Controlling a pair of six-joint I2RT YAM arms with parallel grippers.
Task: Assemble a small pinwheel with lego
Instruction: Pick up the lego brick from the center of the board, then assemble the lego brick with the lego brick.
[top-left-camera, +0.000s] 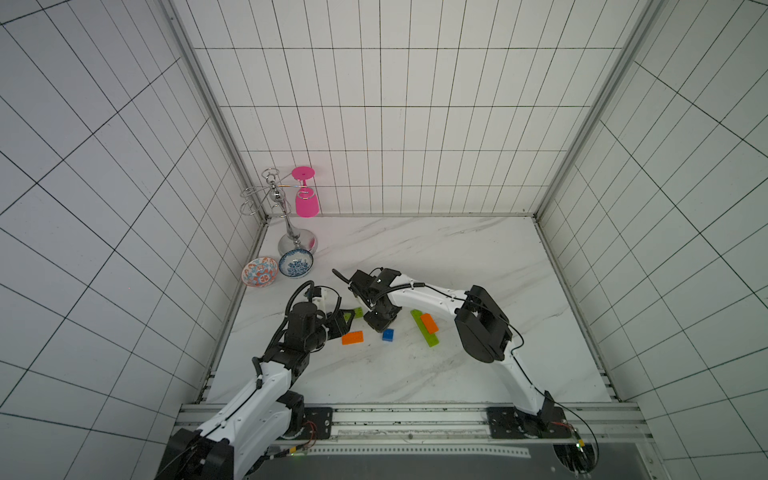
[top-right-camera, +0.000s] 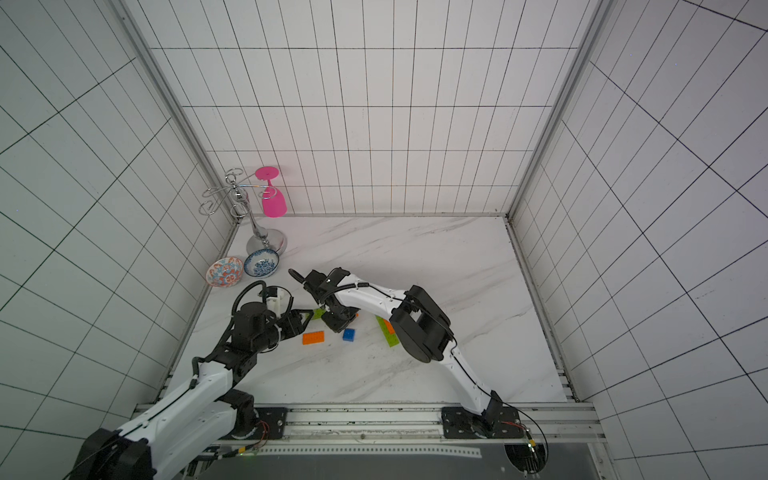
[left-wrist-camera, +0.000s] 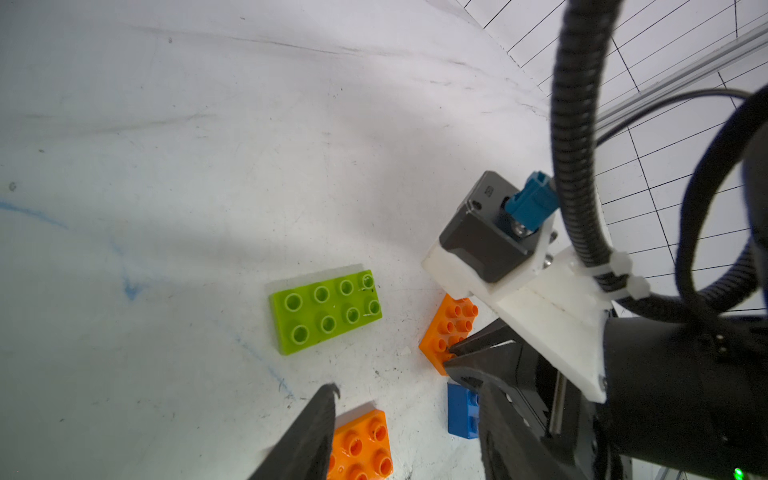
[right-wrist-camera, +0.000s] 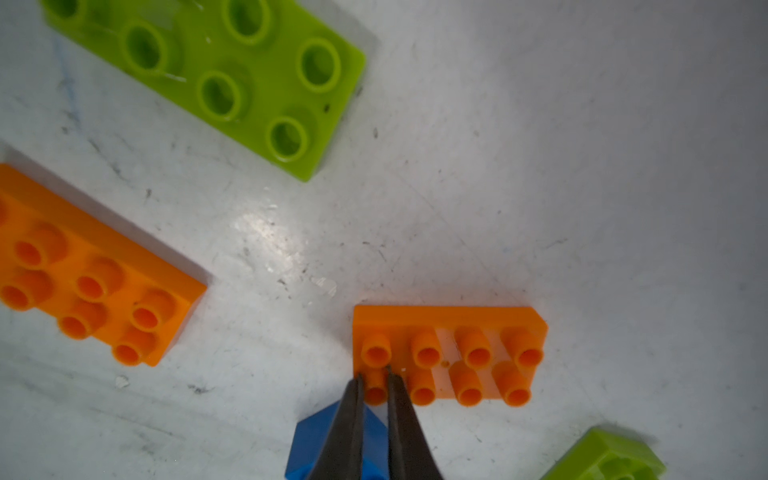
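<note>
One orange brick (right-wrist-camera: 449, 353) in play, lying flat and studs-up on the white marble tabletop (right-wrist-camera: 540, 166). Sits in the lower centre of both top views, almost hidden there under the right tool (right-wrist-camera: 375, 378). Right tool closed down to a narrow pinch, thin tips clamped on a single corner stud of that brick; no lift visible. Left tool (left-wrist-camera: 403, 386) roughly half open and empty, low beside a lime-green brick (left-wrist-camera: 326, 311) and a second orange brick (left-wrist-camera: 361, 444). Blue square brick (right-wrist-camera: 332, 440) just beside the right tool's tips.

Judged step: picking up the orange brick to seat it on a green one. Worth doing slowly, since a one-stud grip at a corner leaves most of the weight hanging off to one side. Raise straight up, keep the brick level, watch for swinging or slipping, and stay clear of the blue brick. Re-grip across the short sides if it tilts.

Long axis set crosswise to the right tool's fingers, gripped end nearest the blue brick. Free end reaching toward the corner of another lime-green brick (right-wrist-camera: 606, 457).
</note>
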